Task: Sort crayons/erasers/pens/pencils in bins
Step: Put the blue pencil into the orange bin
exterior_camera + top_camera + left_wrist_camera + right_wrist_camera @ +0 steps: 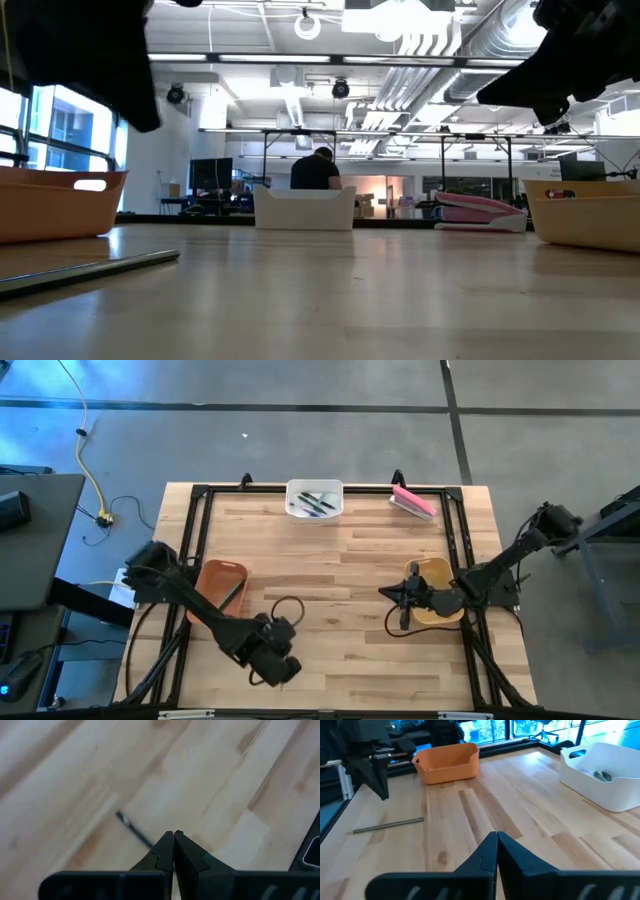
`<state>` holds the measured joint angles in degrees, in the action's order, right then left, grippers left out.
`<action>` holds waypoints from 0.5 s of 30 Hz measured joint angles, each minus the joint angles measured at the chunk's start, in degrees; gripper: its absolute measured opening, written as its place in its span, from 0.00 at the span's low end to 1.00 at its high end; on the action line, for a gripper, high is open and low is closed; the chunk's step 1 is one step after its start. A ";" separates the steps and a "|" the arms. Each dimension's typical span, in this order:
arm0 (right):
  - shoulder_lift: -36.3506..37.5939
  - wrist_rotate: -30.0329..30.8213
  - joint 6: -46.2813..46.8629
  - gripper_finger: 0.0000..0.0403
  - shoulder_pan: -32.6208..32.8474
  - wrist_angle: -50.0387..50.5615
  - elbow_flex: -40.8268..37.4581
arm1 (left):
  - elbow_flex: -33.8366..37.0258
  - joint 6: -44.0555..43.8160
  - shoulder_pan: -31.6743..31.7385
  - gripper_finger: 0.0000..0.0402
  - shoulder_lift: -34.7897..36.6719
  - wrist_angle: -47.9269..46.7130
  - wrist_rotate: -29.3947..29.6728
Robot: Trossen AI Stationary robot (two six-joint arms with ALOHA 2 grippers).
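The left tool (pixel 173 836) hangs above the near left part of the bench (pixel 340 570), its two fingers pressed together with nothing between them. Just beyond its tips a thin dark stick (pixel 134 828) lies on the bare wood; whether it is a pen or a pencil cannot be told. The right tool (pixel 497 836) sits over the right side of the bench beside the yellow bin, its fingers likewise pressed together and empty.

The bench is a pale wooden top edged by a black frame. Of the three bins, the orange-brown bin (pixel 221 586) stands at the left side near the left arm's base, with a dark stick along its inner right edge. The mustard yellow bin (pixel 436 588) stands at the right, partly under the right arm. The white bin (pixel 315 499) stands at the middle of the far edge and holds a few dark and green sticks (pixel 314 504). A pink block (pixel 413 501) lies at the far right corner, well apart from the white bin.

In the low view, a person in dark clothing (pixel 316 168) shows beyond the white bin.
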<state>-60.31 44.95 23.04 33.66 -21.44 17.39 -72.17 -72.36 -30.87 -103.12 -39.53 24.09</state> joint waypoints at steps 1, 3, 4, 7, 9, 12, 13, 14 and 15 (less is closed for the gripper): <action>-0.10 -0.01 0.01 0.00 0.39 0.05 0.00 | -1.95 -1.90 -0.27 0.00 -1.34 -2.21 -1.13; -0.11 -0.02 -0.08 0.00 1.08 0.07 0.00 | -5.57 -5.73 -0.74 0.00 -4.26 -5.57 -4.17; -0.11 0.00 -0.08 0.00 1.32 0.04 0.00 | -7.08 -7.80 -0.89 0.00 -5.52 -7.29 -5.95; -0.11 0.69 -0.17 0.00 2.05 0.08 0.00 | -10.90 -12.63 -1.30 0.01 -8.99 -10.70 -10.36; -0.11 1.11 -0.57 0.00 2.16 0.16 0.00 | -12.52 -15.17 -1.58 0.03 -10.86 -11.99 -11.88; -0.11 1.14 -0.61 0.00 2.13 0.19 0.00 | -13.09 -17.75 -1.83 0.08 -12.59 -11.71 -13.75; -0.11 1.14 -0.61 0.00 2.14 0.26 0.00 | -13.12 -18.85 -1.84 0.10 -12.86 -11.49 -14.24; -0.11 1.16 -0.61 0.00 2.14 0.27 0.00 | -13.24 -19.93 -1.82 0.12 -13.23 -11.21 -14.66; -0.11 1.16 -0.61 0.00 2.13 0.27 0.00 | -13.26 -20.71 -1.82 0.14 -13.53 -11.03 -14.98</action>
<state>-60.42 46.11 22.43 35.79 -21.17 17.39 -85.43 -93.07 -32.69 -116.65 -50.57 9.11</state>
